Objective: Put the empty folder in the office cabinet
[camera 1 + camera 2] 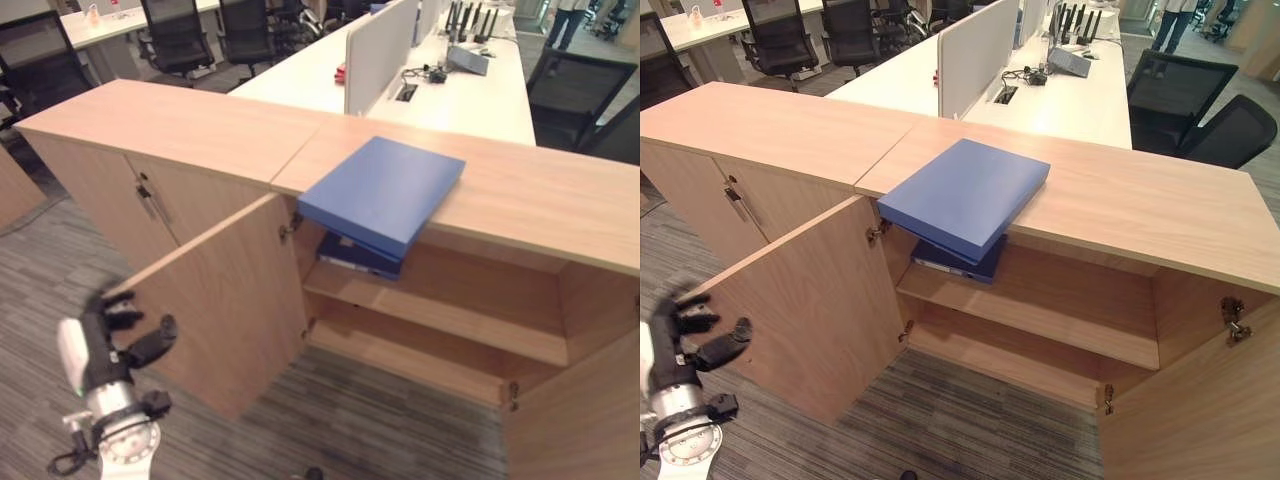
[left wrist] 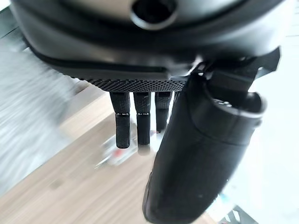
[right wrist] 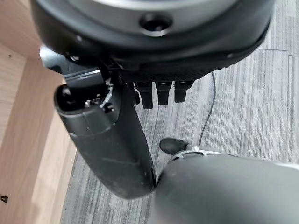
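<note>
We are looking at the blue folder (image 1: 382, 193) lying flat on the cabinet top (image 1: 180, 125), one corner jutting over the open compartment, just above a second folder (image 1: 358, 256) on the upper shelf (image 1: 440, 315). Our left hand (image 1: 125, 340) is hovering beside the open door (image 1: 225, 300), fingers loosely spread and empty; our right hand (image 3: 110, 140) is hanging relaxed and empty too. We are judging it best to grip the overhanging corner and slide it in level.

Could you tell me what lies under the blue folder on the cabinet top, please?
Beneath the flat blue folder, a darker blue binder rests on the upper wooden shelf; its rear is covered.
</note>
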Controlling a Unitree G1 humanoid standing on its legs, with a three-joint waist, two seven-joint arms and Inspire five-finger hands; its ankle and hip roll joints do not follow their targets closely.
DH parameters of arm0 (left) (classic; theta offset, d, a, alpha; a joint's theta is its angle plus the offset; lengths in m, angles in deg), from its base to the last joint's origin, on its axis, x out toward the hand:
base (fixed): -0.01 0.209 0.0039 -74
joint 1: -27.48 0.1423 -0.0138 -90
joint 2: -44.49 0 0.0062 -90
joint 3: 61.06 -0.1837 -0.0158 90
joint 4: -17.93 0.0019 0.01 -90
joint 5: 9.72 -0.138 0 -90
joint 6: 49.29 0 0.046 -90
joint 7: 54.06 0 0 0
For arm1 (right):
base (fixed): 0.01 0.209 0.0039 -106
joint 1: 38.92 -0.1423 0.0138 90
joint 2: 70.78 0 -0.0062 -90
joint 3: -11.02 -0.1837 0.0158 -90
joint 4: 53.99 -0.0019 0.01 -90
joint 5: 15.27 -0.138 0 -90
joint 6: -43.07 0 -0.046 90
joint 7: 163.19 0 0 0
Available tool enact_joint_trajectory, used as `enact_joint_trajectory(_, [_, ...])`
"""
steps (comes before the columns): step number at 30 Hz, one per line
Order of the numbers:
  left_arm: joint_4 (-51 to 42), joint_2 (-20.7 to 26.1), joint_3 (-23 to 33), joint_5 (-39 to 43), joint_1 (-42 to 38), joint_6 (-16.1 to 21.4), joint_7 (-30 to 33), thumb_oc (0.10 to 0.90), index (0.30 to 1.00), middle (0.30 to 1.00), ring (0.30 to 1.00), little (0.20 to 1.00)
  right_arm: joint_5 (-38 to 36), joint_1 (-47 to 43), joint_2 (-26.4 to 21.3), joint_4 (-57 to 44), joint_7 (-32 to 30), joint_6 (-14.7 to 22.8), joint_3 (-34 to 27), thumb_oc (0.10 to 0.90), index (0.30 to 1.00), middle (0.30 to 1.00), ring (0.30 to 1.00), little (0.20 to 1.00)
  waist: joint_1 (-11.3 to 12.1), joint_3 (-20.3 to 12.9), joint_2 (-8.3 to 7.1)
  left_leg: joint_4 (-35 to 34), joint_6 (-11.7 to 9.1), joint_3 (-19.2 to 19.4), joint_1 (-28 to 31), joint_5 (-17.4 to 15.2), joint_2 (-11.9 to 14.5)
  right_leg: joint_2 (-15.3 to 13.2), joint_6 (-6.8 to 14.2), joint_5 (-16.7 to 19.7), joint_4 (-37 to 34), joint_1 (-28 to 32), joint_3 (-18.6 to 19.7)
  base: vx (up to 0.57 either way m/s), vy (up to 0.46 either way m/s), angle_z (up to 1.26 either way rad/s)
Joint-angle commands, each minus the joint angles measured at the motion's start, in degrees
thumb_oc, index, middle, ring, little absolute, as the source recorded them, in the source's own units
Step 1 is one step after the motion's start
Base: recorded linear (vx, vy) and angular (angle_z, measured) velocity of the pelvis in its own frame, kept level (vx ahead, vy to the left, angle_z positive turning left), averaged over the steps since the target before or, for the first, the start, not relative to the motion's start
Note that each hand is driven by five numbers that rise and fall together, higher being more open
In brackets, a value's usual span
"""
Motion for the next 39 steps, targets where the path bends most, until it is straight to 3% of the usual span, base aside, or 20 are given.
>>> enact_joint_trajectory(1, [-9.6, 8.26, -2.26, -10.6, -10.43, 6.74, 2.27, 0.8, 0.9, 0.9, 0.9, 0.9, 1.08, -3.16, 1.71, 1.8, -1.07, 0.96, 3.72, 0.8, 0.9, 0.9, 0.9, 0.9, -1.68, -2.91, -0.62, -0.48, -0.29, -2.77, -1.91, -2.95, -0.92, -0.34, 2.79, -4.24, 0.83, 3.19, -0.14, 0.02, 0.012, -0.11])
enact_joint_trajectory(6, [-11.52, 12.58, -10.53, -13.05, -16.35, 8.02, -3.53, 0.8, 0.9, 0.9, 0.9, 0.9, 2.53, -3.92, 1.73, 2.96, -0.31, 0.13, 4.34, 0.8, 0.9, 0.9, 0.9, 0.9, -3.24, -4.05, 0.14, -0.48, -0.06, -1.72, -0.81, -3.64, -0.79, -0.72, 3.1, -4.05, 0.74, 3.64, 0.33, 0.03, 0.033, -0.22])
enact_joint_trajectory(18, [-13.43, 16.29, -20.68, -10.87, -24.85, 9.86, -9.99, 0.8, 0.9, 0.9, 0.9, 0.9, 4.53, -2.26, 0.33, 2.53, 0.88, -0.62, 3.89, 0.8, 0.9, 0.9, 0.9, 0.9, -6.42, -5.89, 0.57, -0.48, -0.03, 0.62, 0.2, -4.45, -0.58, -0.99, 3.57, -3.76, 0.61, 3.64, 1.76, 0.0, 0.018, -0.1])
enact_joint_trajectory(25, [-9.6, 20.35, -25.11, -14.61, -29.91, 9.36, -9.95, 0.8, 0.9, 0.9, 0.9, 0.9, 4.46, -1.98, -0.24, 2.07, 1.28, -0.51, 3.92, 0.8, 0.9, 0.9, 0.9, 0.9, -7.37, -6.3, 0.82, -0.48, -0.04, 1.44, 0.21, -4.09, -0.51, -1.08, 3.75, -3.12, 0.57, 3.21, 2.42, -0.02, 0.003, -0.03])
enact_joint_trajectory(30, [-8.1, 25.74, -27.47, -20.38, -33.77, 9.12, -9.51, 0.8, 0.9, 0.9, 0.9, 0.9, 4.51, -1.58, -0.72, 2.83, 1.61, -0.51, 3.61, 0.8, 0.9, 0.9, 0.9, 0.9, -7.79, -6.69, 1.09, -0.48, 0.02, 1.84, 0.57, -4.34, -0.49, -1.15, 3.98, -3.08, 0.52, 3.26, 2.61, 0.01, 0.004, -0.14])
enact_joint_trajectory(39, [-3.93, 29.52, -32.16, -24.07, -37.94, 8.08, -10.67, 0.8, 0.9, 0.9, 0.9, 0.9, 3.91, -1.45, -1.59, 3.6, 1.74, -0.68, 2.93, 0.8, 0.9, 0.9, 0.9, 0.9, -8.5, -7.36, 1.49, -0.48, 0.21, 2.48, 1.4, -5.3, -0.49, -1.25, 4.22, -3.45, 0.47, 3.53, 3.36, 0.0, 0.004, 0.0])
